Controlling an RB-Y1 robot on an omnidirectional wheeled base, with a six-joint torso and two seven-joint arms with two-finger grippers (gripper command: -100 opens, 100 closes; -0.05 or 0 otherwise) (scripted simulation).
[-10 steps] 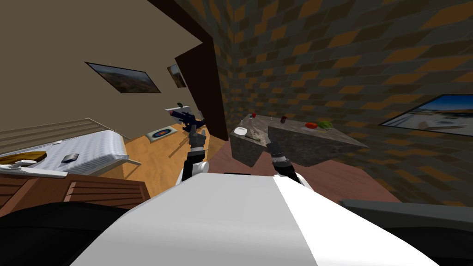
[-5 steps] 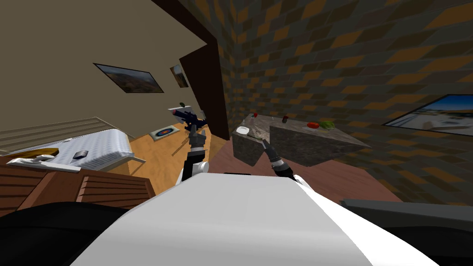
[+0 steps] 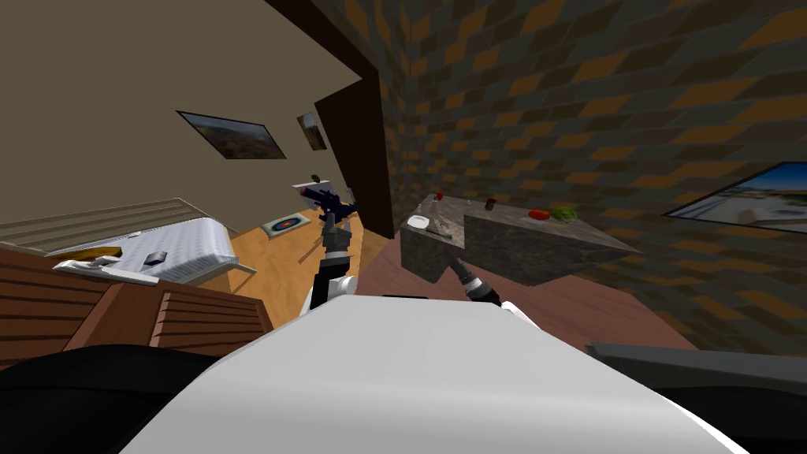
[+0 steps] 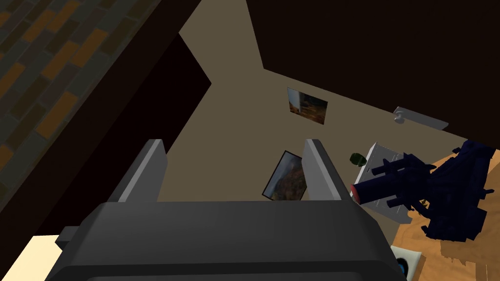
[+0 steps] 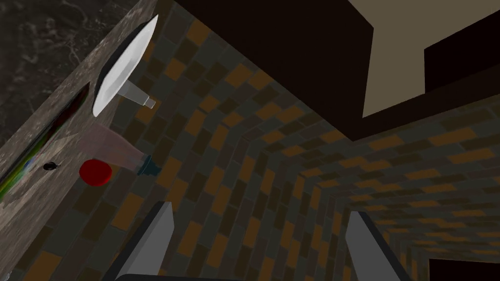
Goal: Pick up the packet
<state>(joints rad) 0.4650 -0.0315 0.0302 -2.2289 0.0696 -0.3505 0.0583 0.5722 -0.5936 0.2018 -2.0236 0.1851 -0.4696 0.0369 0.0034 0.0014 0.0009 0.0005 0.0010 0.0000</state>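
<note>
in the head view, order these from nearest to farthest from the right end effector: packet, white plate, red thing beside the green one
1. packet, at the counter's near corner, just ahead of the right end effector.
2. white plate, beside the packet, on its left.
3. red thing, well off to the right, next to the green one.

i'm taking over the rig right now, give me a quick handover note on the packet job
Right pincer: open, empty, at the near edge of the counter, close to the packet but not on it.
Left pincer: open, empty, held up away from the counter.
Packet: lies flat on the countertop beside the white plate, not yet grasped.
Done: right arm brought to the counter.
Left: set the right pincer over the packet, shut on it, lift.
</note>
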